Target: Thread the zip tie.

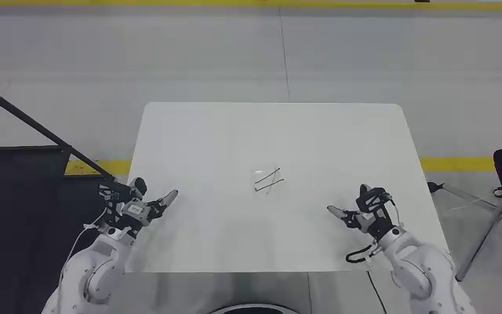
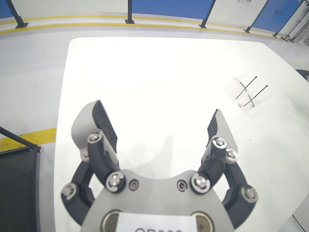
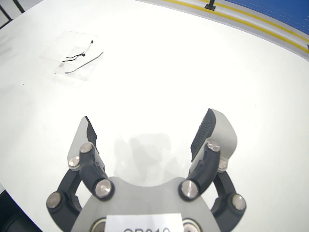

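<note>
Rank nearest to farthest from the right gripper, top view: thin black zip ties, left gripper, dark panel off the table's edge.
1. Thin black zip ties, centre of the white table.
2. Left gripper, opposite near corner.
3. Dark panel, past that gripper, off the table.

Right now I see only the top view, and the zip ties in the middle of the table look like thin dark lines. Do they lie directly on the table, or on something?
Observer: On something. Seen from the wrist cameras, the zip ties lie on a clear plastic stand that rises off the table.
Operator: Thank you. And the two grippers, are they ready to pick? From above I cannot judge them well.
Observer: Each wrist view shows its own one plainly: the left gripper and the right gripper are both open and hold nothing.
</note>
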You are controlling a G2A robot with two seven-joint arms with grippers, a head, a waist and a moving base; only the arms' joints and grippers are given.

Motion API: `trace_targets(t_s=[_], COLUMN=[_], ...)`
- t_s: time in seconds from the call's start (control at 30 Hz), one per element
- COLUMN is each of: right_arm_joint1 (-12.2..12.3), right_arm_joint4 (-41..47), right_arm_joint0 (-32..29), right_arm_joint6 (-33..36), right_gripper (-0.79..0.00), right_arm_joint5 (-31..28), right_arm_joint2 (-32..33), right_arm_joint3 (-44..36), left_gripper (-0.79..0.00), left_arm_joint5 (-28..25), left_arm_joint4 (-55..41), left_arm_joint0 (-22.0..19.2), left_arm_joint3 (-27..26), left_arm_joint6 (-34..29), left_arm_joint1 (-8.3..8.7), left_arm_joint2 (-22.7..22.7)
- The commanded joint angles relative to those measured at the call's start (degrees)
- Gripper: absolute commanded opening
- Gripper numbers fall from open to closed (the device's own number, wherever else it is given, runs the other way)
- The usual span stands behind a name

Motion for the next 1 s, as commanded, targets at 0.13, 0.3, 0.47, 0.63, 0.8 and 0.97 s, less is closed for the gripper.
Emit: trace_targets(t_s=[0.13, 0.3, 0.47, 0.63, 0.8, 0.97], right_arm_joint1=[0.2, 0.2, 0.2, 0.4, 0.4, 0.5], right_arm_joint4=[1.8, 1.8, 1.8, 9.4, 22.8, 38.8], right_arm_joint0=[3.1, 3.1, 3.0, 7.4, 16.6, 26.4], right_arm_joint6=[5.6, 5.6, 5.4, 9.8, 21.6, 33.9], right_gripper=[0.000, 0.000, 0.000, 0.000, 0.000, 0.000], right_arm_joint5=[-1.6, -1.6, -1.7, -8.0, -13.7, -18.8], right_arm_joint2=[-1.2, -1.2, -1.3, -3.0, -7.1, -12.6], right_arm_joint3=[0.9, 0.9, 0.8, 3.7, 10.1, 19.4], left_gripper=[0.000, 0.000, 0.000, 0.000, 0.000, 0.000], left_arm_joint5=[-0.4, -0.4, -0.4, -0.6, -4.5, -7.3], left_arm_joint4=[0.3, 0.3, 0.3, 0.5, -0.5, -0.6], left_arm_joint0=[-0.7, -0.7, -0.7, -1.8, -1.8, -1.0], left_arm_joint3=[-1.1, -1.1, -1.1, 0.0, 0.6, 0.8], left_arm_joint6=[-0.8, -0.8, -0.8, -0.8, 1.9, 4.0], left_arm_joint1=[0.04, 0.04, 0.04, -0.08, 0.04, 0.16], left_arm_joint2=[0.1, 0.1, 0.1, 1.7, 1.1, 0.4])
